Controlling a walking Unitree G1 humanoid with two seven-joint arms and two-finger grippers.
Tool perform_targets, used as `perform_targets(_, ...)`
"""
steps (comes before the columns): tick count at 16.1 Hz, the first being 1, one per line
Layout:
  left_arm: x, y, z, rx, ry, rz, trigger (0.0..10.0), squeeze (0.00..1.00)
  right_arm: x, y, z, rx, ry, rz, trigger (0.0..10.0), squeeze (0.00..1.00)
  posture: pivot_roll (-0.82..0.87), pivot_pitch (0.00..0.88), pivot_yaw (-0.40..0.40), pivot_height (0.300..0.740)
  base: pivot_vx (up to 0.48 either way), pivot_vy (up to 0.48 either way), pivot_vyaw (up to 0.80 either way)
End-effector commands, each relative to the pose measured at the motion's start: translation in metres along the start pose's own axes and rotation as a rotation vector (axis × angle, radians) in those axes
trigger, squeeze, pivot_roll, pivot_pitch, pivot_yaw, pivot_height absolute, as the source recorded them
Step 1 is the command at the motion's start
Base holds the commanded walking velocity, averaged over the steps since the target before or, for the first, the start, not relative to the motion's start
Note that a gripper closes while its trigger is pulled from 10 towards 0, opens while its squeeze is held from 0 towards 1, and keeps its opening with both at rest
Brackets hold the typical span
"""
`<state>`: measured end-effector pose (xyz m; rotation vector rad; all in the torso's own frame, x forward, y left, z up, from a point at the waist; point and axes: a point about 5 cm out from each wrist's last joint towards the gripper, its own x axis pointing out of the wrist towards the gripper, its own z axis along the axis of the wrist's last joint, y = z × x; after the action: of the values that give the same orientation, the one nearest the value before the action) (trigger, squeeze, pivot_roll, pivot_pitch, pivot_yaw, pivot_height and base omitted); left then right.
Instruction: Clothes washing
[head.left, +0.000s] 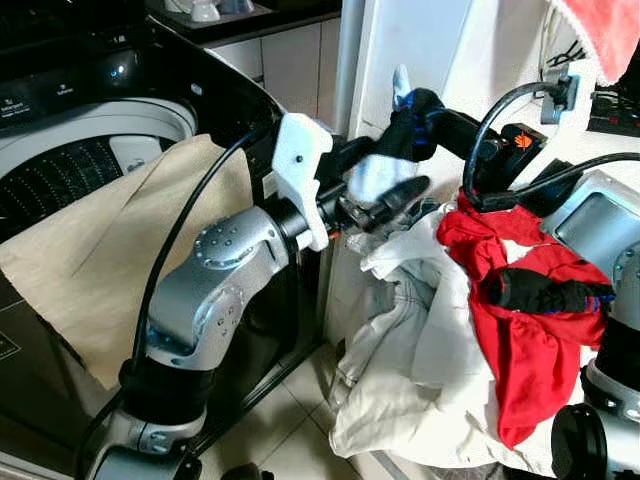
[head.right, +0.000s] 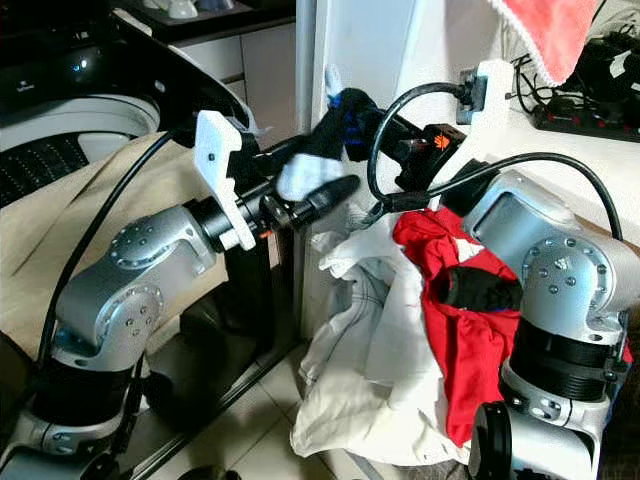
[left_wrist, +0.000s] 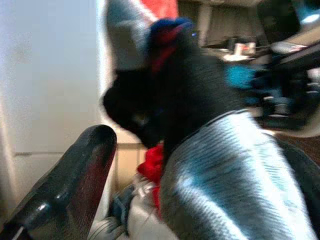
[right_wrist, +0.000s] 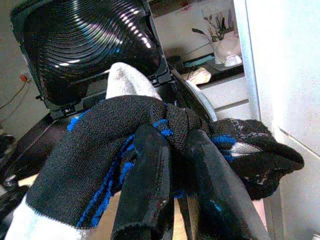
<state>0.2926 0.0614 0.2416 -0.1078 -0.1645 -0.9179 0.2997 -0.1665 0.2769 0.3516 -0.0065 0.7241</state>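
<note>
— What do the wrist cameras give you that the head views don't?

— The right wrist view shows the right gripper (right_wrist: 170, 165) with its two black fingers pressed together on a black sock (right_wrist: 125, 150) with blue stitching and a pale grey cuff. Behind it stands the raised lid (right_wrist: 85, 45) of the washing machine (head.left: 90, 120). From the head you just see that sock bunched at about twelve o'clock, in front of the white cabinet (head.left: 420, 50).

— And the left?

— The left wrist view is blurred: one black finger (left_wrist: 70, 185) low down, the same sock filling the middle and lower right. From the head, the left gripper (head.left: 385, 200) sits just below the sock, with its pale cuff against the fingers. I cannot tell whether it has any hold on it.

— What's in the machine?

— The drum is open at about ten o'clock. A beige cloth (head.left: 120, 250) drapes over its rim, partly inside, partly hanging down the front.

— The rest of the laundry?

— At about four o'clock, a white garment (head.left: 400, 370) hangs down toward the tiled floor (head.left: 290, 430), with a red garment (head.left: 530, 340) on top. A second black sock (head.left: 545, 292) lies across the red one. A pink towel (head.left: 610, 30) hangs at two o'clock.
</note>
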Motion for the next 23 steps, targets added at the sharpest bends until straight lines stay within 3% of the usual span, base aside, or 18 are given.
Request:
perform_targets(1, 0.000, 0.005, 0.005, 0.013, 0.003, 0.030, 0.0, 0.00, -0.002, 0.002, 0.003, -0.019, -0.003, 0.001, 0.0, 0.00, -0.12, 0.000, -0.016, 0.740, 0.000, 0.000, 0.00)
perform_targets(10, -0.004, -0.003, 0.003, 0.009, -0.014, -0.033, 0.0, 0.00, -0.001, 0.001, -0.002, -0.010, 0.009, -0.010, 0.0, 0.00, -0.12, 0.000, -0.019, 0.740, 0.000, 0.000, 0.00)
perform_targets(23, -0.006, 0.009, 0.014, 0.042, -0.117, 0.030, 0.0, 0.00, -0.001, 0.003, -0.004, -0.011, 0.004, -0.020, 0.0, 0.00, -0.12, 0.000, -0.011, 0.740, 0.000, 0.000, 0.00)
